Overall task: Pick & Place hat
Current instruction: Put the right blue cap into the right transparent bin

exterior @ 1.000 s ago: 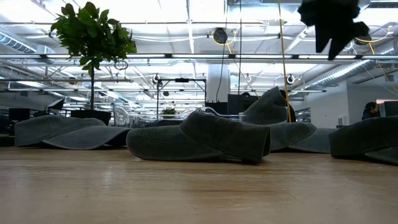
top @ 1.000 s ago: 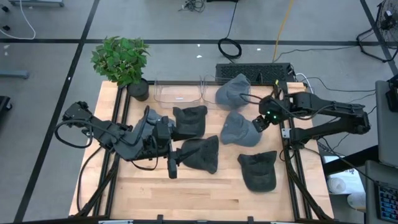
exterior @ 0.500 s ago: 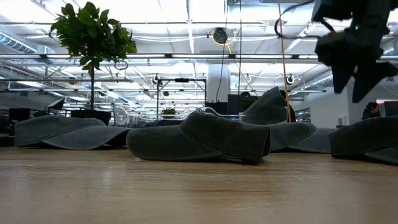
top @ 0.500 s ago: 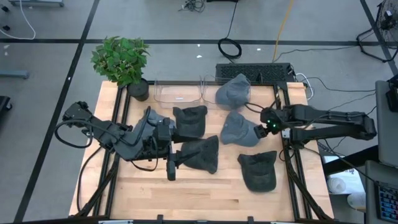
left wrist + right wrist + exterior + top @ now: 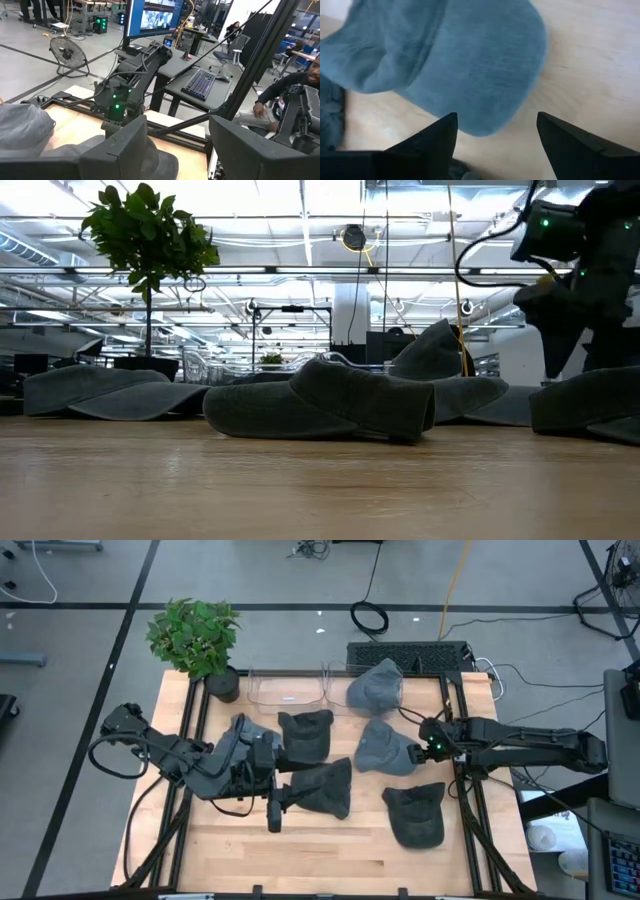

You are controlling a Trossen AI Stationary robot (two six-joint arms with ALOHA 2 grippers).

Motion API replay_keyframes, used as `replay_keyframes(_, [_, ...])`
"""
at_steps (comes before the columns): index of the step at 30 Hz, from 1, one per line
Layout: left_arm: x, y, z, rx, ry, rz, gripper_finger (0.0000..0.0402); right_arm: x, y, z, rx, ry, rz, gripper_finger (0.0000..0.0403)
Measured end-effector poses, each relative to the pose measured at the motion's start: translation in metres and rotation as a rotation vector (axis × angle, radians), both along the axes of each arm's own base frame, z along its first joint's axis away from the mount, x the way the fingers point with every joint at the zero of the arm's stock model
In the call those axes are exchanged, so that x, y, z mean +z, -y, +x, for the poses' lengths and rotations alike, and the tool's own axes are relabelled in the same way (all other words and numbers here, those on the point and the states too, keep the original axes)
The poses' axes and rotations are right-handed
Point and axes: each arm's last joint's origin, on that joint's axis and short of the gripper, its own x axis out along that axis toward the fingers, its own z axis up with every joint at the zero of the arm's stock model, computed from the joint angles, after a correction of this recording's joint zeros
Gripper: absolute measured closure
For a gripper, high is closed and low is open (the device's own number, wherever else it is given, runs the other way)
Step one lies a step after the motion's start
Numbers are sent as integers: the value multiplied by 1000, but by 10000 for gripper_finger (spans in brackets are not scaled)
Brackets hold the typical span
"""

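Several dark grey caps lie brim-down on the wooden table (image 5: 330, 850). A grey-blue cap (image 5: 385, 748) lies toward the right side. My right gripper (image 5: 427, 746) hangs open just above that cap's brim (image 5: 470, 75), one finger on either side of the brim's edge; in the low view my right gripper (image 5: 565, 310) stands over the rightmost cap (image 5: 590, 400). My left gripper (image 5: 180, 150) is open and waits high at the left, beside the middle cap (image 5: 325, 787), pointing at the right arm (image 5: 125, 95).
A potted plant (image 5: 195, 640) and clear plastic containers (image 5: 290, 690) stand at the far edge, with one cap (image 5: 375, 685) inside the right container. A keyboard (image 5: 405, 655) lies beyond the table. People (image 5: 300, 95) sit behind the right side. Bare wood shows along the near edge.
My right gripper has come down from high above the table toward the grey-blue cap's brim, shifting slightly toward the near and right edges as the arm stretched out lower. The caps and my left arm have kept still.
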Motion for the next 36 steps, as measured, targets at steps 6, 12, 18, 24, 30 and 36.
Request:
replay_keyframes(6, [0, 1, -1, -5, -2, 0, 176, -18, 2, -3, -40, 92, 21, 138])
replay_keyframes(12, [0, 2, 0, -19, 2, -8, 176, -39, 1, -10, -89, 186, 64, 138])
replay_keyframes(18, [0, 2, 0, -20, 3, -12, 176, -45, 1, -9, -124, 353, 64, 177])
replay_keyframes(24, [1, -1, 1, -12, 7, -2, 176, -45, 0, -11, -120, 388, 63, 314])
replay_keyframes(30, [1, -2, 1, -10, 7, 2, 176, -40, 1, -8, -85, 456, 43, 391])
replay_keyframes(36, [1, -3, 2, -6, 6, 5, 176, -39, 1, -7, -69, 465, 38, 400])
